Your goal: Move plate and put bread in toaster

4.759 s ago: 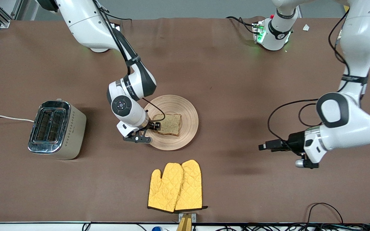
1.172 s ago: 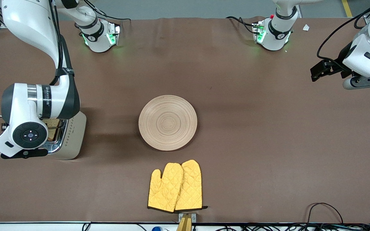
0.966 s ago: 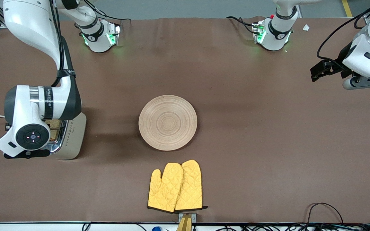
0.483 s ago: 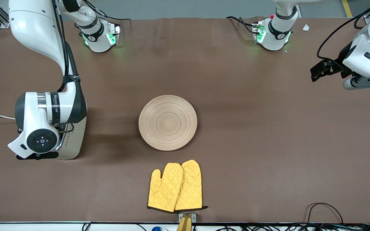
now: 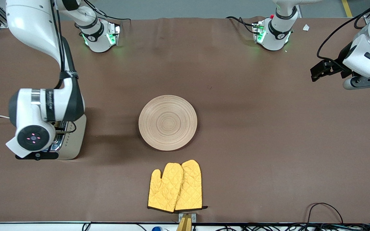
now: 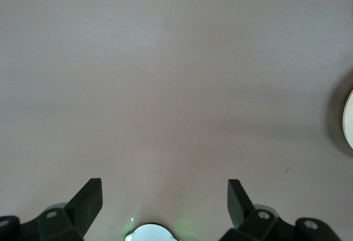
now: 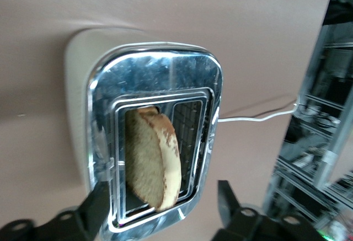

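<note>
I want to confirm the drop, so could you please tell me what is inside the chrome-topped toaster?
One brown speckled bread slice sits tilted in a slot of the chrome-topped cream toaster; its lower part is hidden in the slot.

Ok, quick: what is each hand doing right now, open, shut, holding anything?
Left hand: open, holding nothing, over bare table.
Right hand: open over the toaster, holding nothing; the bread sits in a slot.

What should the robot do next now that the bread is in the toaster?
Probably lift the right gripper straight up: its fingers are open and the bread already sits tilted in a slot of the toaster. The plate sits bare mid-table.
</note>
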`<control>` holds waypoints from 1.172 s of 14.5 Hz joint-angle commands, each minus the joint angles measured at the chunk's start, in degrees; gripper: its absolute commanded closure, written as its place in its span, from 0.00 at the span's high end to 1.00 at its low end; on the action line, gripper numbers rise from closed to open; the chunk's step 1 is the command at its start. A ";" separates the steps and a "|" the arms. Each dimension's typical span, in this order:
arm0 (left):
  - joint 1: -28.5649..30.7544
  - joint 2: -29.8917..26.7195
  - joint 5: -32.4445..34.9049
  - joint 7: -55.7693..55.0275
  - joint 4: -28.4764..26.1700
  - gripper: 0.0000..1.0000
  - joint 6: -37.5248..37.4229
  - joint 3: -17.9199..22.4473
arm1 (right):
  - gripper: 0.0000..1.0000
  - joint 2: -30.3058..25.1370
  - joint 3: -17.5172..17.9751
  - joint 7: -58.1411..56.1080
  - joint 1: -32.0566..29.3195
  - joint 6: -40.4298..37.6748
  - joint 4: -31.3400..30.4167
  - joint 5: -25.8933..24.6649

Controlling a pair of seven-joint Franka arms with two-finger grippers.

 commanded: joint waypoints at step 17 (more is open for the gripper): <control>-0.19 -1.02 -0.81 0.54 1.19 1.00 -0.80 -1.49 | 1.00 -25.24 8.38 -10.66 -19.50 -6.61 -2.18 19.58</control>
